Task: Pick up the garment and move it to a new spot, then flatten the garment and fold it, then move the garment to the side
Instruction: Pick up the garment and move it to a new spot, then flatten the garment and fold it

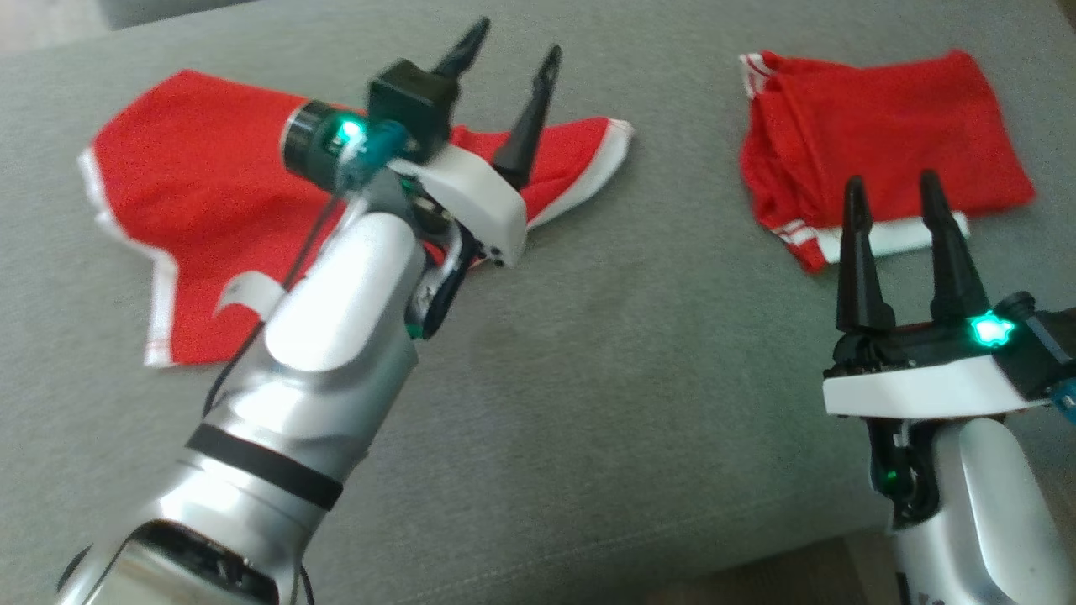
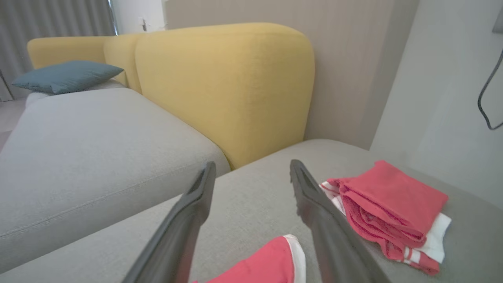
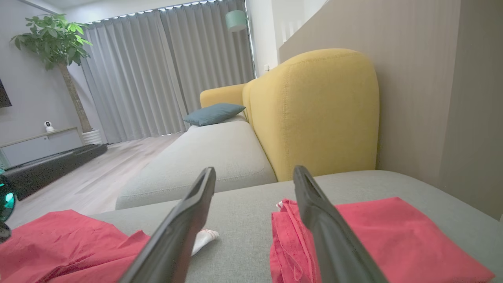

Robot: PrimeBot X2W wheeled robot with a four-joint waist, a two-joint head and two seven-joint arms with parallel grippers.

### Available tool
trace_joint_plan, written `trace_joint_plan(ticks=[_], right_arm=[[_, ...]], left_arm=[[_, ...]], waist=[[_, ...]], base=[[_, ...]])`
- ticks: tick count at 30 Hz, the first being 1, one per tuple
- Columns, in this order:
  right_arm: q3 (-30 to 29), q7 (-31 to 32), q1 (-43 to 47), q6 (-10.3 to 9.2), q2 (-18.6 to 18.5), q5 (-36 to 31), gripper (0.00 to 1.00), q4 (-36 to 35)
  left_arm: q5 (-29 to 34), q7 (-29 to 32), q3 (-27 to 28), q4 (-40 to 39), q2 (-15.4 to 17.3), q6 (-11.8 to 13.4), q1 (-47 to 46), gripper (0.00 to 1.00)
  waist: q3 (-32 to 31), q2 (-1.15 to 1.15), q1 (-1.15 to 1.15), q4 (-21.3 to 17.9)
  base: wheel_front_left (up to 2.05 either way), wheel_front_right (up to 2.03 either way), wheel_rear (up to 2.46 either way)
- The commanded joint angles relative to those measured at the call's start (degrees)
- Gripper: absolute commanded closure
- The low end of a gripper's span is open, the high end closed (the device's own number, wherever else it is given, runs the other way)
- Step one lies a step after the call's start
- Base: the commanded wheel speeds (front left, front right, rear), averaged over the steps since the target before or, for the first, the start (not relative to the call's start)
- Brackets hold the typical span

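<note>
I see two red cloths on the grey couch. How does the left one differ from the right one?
The spread-out red garment with white edging lies open and rumpled; the folded red garment with white stripes is a neat stacked rectangle. The spread-out garment covers more of the grey sofa cushion than the folded garment. Both are red with white trim and rest on that cushion.

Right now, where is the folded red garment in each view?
Head view: folded garment, upper right.
Left wrist view: folded garment, lower right.
Right wrist view: folded garment, bottom right, running off the bottom edge.
Shared landmark: spread garment, to its left in all three views.
</note>
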Motion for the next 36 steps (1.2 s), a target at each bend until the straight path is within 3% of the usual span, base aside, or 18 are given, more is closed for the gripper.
trace_joint_plan(ticks=[1,10,21,28,36], right_arm=[[0.86,-0.23,-0.94,0.36,-0.08,-0.52,0.00,-1.70],[-1.43,1.85,1.39,0.36,-0.08,-2.68,0.00,-1.98],[-1.80,3.24,4.42,0.36,-0.08,-2.53,0.00,-1.28],[-0.69,3.28,5.36,0.36,-0.08,-2.47,0.00,-0.52],[-0.33,3.41,5.15,0.36,-0.08,-2.71,0.00,-0.44]], left_arm=[[-0.44,-0.65,2.60,-1.71,1.27,0.67,-2.66,0.00],[-2.87,-1.53,9.19,-7.56,7.34,3.17,5.74,0.00],[-4.72,-1.58,17.05,-19.95,12.58,7.33,26.11,0.00],[-3.19,-1.58,21.44,-26.03,10.34,8.23,35.09,0.00],[-0.65,-1.58,23.96,-27.82,7.94,6.54,37.23,0.00]], waist=[[-1.51,0.00,0.00,2.24],[-5.91,0.00,0.00,11.13],[-9.53,0.00,0.00,17.96],[-9.73,0.00,0.00,19.11],[-9.55,0.00,0.00,20.35]], base=[[0.00,0.00,0.00],[0.00,0.00,0.00],[0.00,0.00,0.00],[0.00,0.00,0.00],[0.00,0.00,0.00]])
